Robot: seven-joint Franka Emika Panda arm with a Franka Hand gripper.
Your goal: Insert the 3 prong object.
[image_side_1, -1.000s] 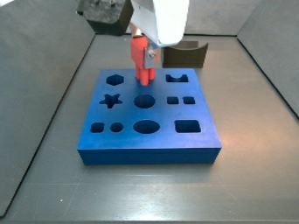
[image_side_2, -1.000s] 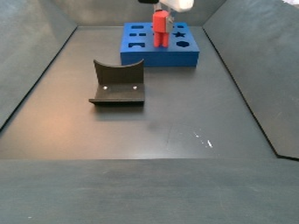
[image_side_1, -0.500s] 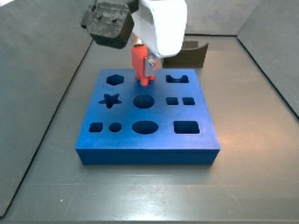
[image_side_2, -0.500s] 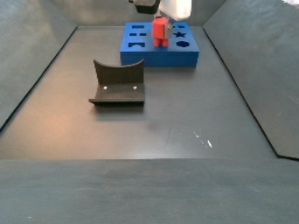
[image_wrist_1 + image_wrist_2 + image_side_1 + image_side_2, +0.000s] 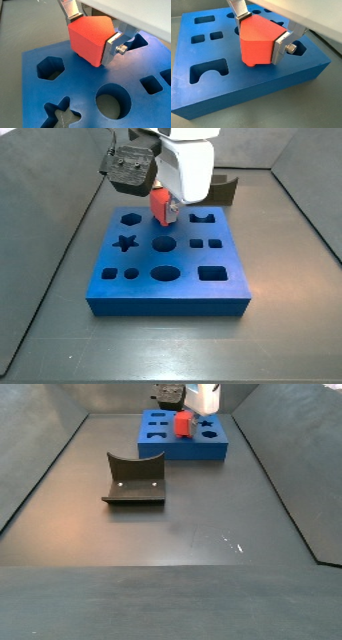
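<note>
Lower now than a second ago, the 3 prong object (image 5: pixel 163 206) has sunk so that less of its red body stands above the blue block (image 5: pixel 171 263); its lower end seems partly inside an opening in the block's far row, though the prongs themselves are hidden.

Taking the blue block as landmark and reading a side view from left to right: a star cutout (image 5: pixel 127 242) lies near the block's left edge, the red peg rises at the middle of the far row, and an arch-shaped cutout (image 5: pixel 203 218) sits to the right. The gripper (image 5: pixel 166 200) hangs directly above the block's far edge, its silver fingers (image 5: pixel 117 44) clamped on the peg's upper sides, as both wrist views show.

The peg looks light, stiff and smooth plastic. Its thin prongs probably bend or snap if forced askew, so the flat upper faces are the sensible hold.

Beyond the block's far right corner stands the fixture (image 5: pixel 214 190), close by. The floor around the block's other edges is open, leaving ample room to rise and withdraw.
</note>
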